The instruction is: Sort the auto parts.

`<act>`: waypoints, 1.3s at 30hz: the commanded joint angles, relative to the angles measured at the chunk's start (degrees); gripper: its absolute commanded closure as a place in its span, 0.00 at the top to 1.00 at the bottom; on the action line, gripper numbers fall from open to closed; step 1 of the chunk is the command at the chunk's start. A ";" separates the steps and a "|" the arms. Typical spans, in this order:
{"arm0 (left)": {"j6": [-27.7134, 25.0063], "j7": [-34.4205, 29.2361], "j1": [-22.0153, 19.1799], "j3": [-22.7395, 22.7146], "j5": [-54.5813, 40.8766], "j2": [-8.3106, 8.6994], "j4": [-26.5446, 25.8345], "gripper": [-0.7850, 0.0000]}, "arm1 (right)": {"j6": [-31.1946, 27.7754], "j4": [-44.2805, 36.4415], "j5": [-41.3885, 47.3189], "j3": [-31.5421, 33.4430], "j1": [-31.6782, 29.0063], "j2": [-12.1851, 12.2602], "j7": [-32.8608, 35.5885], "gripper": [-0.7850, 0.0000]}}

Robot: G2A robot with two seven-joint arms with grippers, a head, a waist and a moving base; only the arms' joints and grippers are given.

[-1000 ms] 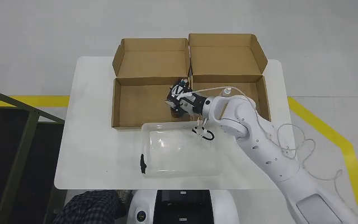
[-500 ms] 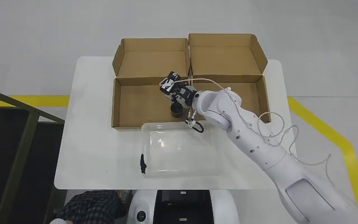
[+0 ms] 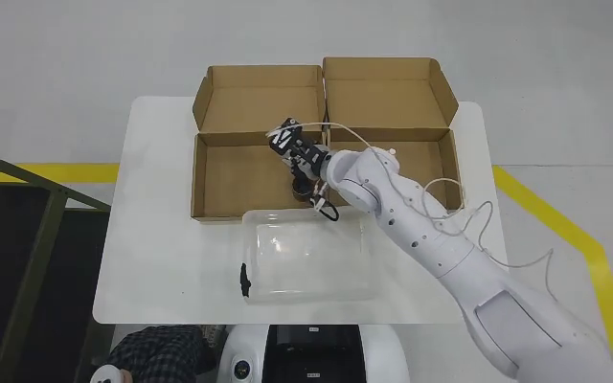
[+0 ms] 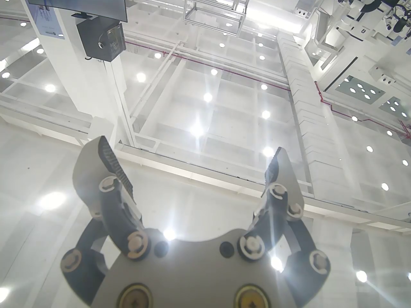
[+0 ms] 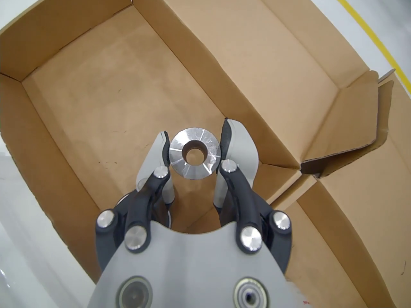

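My right gripper point(image 5: 196, 134) is shut on a shiny metal ring point(image 5: 210, 158) with a round hole through its middle, one finger on each side of it. It hangs above the brown floor of the left cardboard box point(image 5: 106, 97), close to a side wall. From above, the right gripper point(image 3: 285, 135) sits over the back right part of that left cardboard box point(image 3: 235, 177). My left gripper point(image 4: 189, 147) is open with nothing between its fingers, and it points up at the ceiling.
A second open cardboard box point(image 3: 386, 96) stands right beside the first, partly under my right arm. A clear plastic bin point(image 3: 287, 251) lies in front of both boxes, with a small black piece point(image 3: 245, 280) at its left edge. White table point(image 3: 153, 239) surrounds them.
My right arm has carried the ring leftward and farther back, from the divide between the boxes to over the left box.
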 commanded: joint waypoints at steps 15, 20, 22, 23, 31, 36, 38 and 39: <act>0.00 0.00 0.00 0.00 0.00 0.00 0.00 1.00 | -0.24 7.36 -0.41 -1.50 2.02 -3.19 -0.03 0.36; 0.00 0.00 0.00 0.00 0.00 0.00 0.00 1.00 | -0.64 8.98 -0.50 -1.52 2.34 -3.95 -0.14 0.40; 0.00 0.00 0.00 0.00 0.00 0.00 0.00 1.00 | -0.79 9.44 -0.64 -1.55 2.44 -4.24 -0.08 0.41; 0.00 0.00 0.00 0.00 0.00 0.00 0.00 1.00 | -0.80 9.65 -0.70 -1.55 2.48 -4.38 0.02 0.42; 0.00 0.00 0.00 0.00 0.00 0.00 0.00 1.00 | -2.71 7.64 -1.15 -0.39 2.41 -4.77 -0.17 0.45; 0.00 0.00 0.00 0.00 0.00 0.00 0.00 1.00 | -4.45 1.21 -2.38 2.02 0.58 -3.75 0.95 0.47; 0.00 0.00 0.00 0.00 0.00 0.00 0.00 1.00 | -5.26 -2.27 -2.96 3.36 -0.81 -3.11 1.47 0.48; 0.00 0.00 0.00 0.00 0.00 0.00 0.00 1.00 | -5.60 -4.12 -3.51 4.07 -1.57 -2.75 1.79 0.49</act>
